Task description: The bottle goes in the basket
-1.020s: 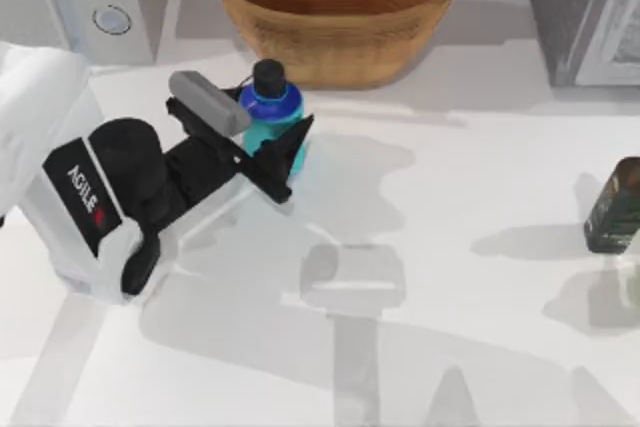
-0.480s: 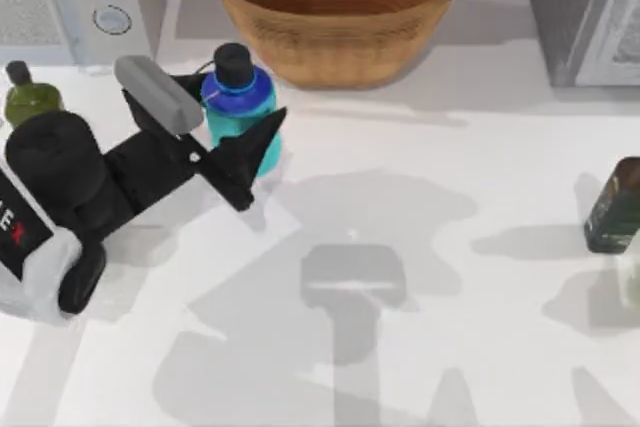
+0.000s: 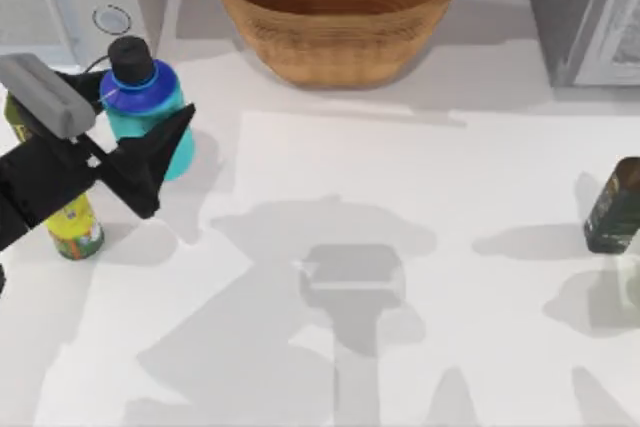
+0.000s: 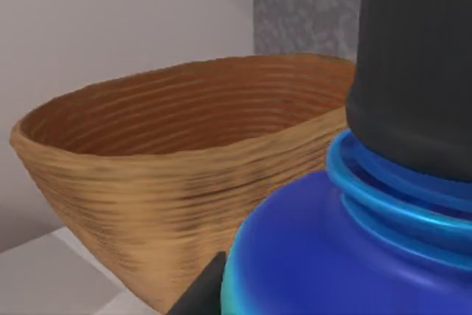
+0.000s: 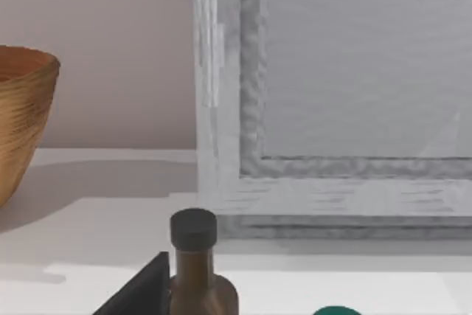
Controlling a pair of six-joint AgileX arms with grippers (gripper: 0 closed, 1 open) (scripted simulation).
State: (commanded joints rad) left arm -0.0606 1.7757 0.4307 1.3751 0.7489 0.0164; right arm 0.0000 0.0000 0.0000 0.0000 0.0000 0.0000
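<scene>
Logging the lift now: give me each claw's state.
Left claw: closed on the bottle, left of the basket.
Right claw: cannot be told.

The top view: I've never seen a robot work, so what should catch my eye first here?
Look first at the left gripper near the table's left edge, its fingers clamped around the teal bottle. Next comes the wide wicker basket at the back centre, with nothing inside. A dark oil bottle stands at the right edge.
</scene>
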